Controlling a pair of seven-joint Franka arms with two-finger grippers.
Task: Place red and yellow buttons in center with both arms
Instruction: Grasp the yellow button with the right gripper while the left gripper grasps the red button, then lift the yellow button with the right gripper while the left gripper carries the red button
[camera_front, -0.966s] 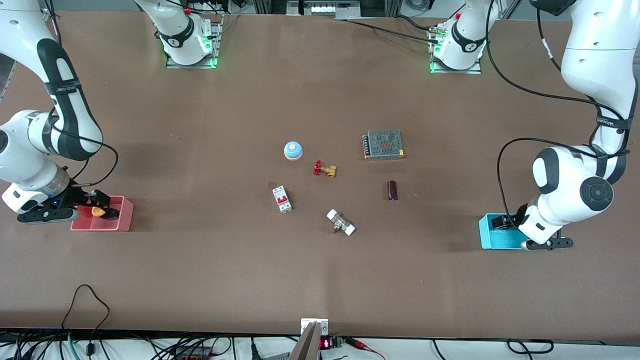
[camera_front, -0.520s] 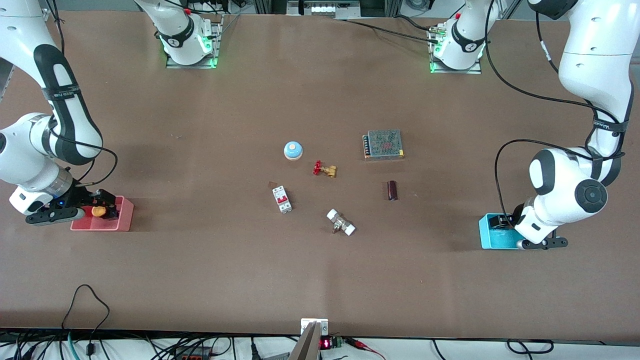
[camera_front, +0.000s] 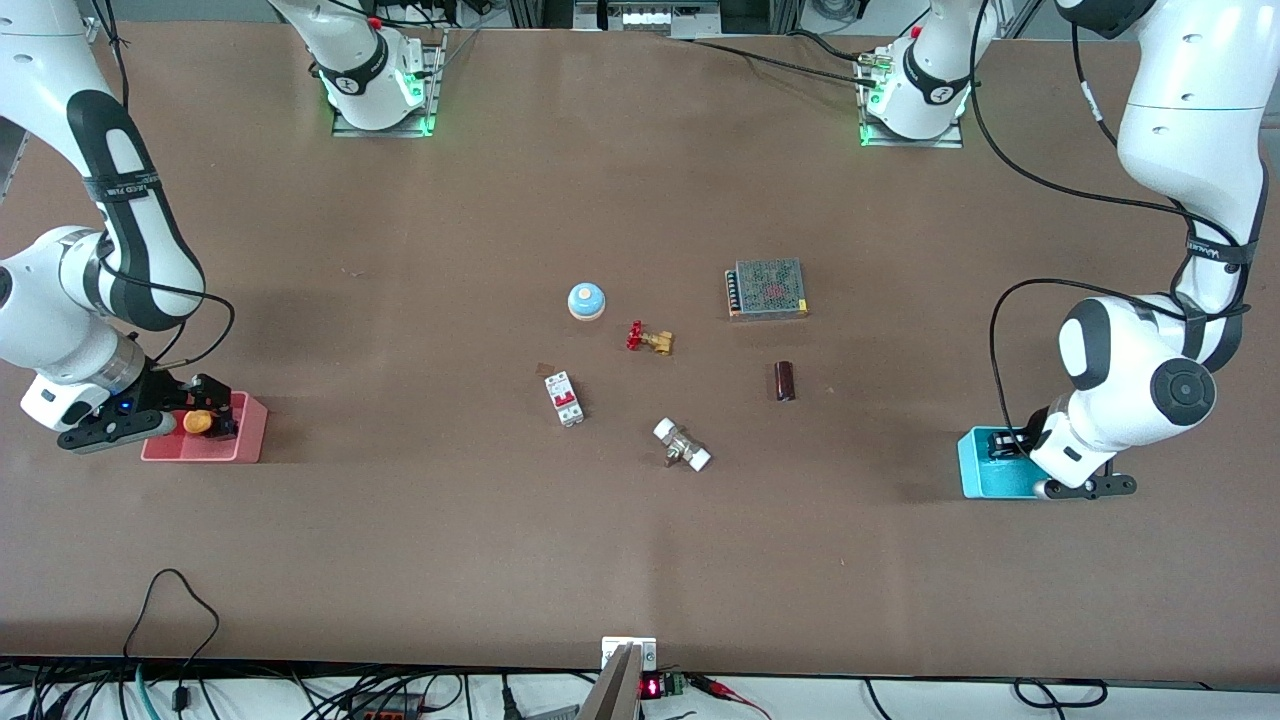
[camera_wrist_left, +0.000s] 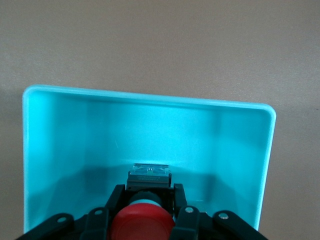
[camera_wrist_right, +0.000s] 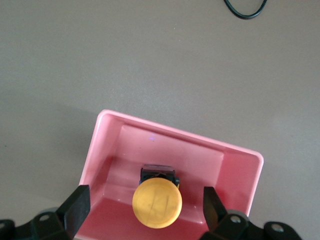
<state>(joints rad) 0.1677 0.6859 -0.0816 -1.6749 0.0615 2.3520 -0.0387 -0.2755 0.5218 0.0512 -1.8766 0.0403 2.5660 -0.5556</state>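
The yellow button (camera_wrist_right: 156, 204) stands in the pink bin (camera_wrist_right: 240, 165) at the right arm's end of the table, cap up. My right gripper (camera_wrist_right: 145, 200) is open, one finger on each side of the button and apart from it; it shows in the front view (camera_front: 205, 415) over the bin. The red button (camera_wrist_left: 142, 225) is in the cyan bin (camera_wrist_left: 150, 97) at the left arm's end. My left gripper (camera_wrist_left: 148, 192) is shut on the button's black body, down inside the bin (camera_front: 975, 480). In the front view the left arm's hand hides the red button.
In the table's middle lie a blue-domed button (camera_front: 586, 300), a brass valve with a red handwheel (camera_front: 650, 339), a white and red breaker (camera_front: 564, 397), a white-ended fitting (camera_front: 682, 445), a dark cylinder (camera_front: 785, 380) and a mesh power supply (camera_front: 767, 288).
Both arms have shifted slightly over their bins. The right gripper has settled around the yellow button. The middle objects have not moved.
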